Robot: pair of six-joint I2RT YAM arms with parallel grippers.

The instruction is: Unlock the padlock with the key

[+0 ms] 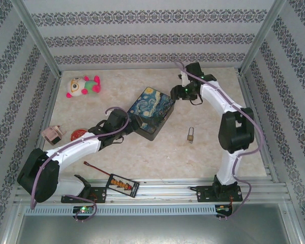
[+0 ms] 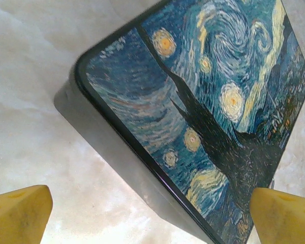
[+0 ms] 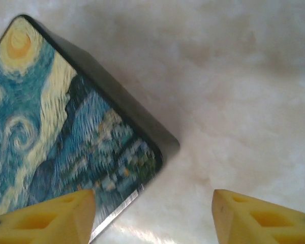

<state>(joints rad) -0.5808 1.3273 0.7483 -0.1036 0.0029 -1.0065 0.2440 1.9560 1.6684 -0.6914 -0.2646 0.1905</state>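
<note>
Both arms bent over blue starry-night tin box (image 1: 151, 112); left gripper (image 2: 150, 216) wide, right gripper (image 3: 152, 213) parted, empty; small brass padlock (image 1: 191, 135) lies apart.

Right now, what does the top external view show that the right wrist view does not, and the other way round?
The top external view adds: the small brass padlock lying on the table, apart from the starry-night tin box, and a plush toy at the far left.
The right wrist view adds: a close look at the right end effector, its yellow fingers spread apart, with the box's corner below them.
Both share: the starry-night tin box and the pale marbled table.
</note>
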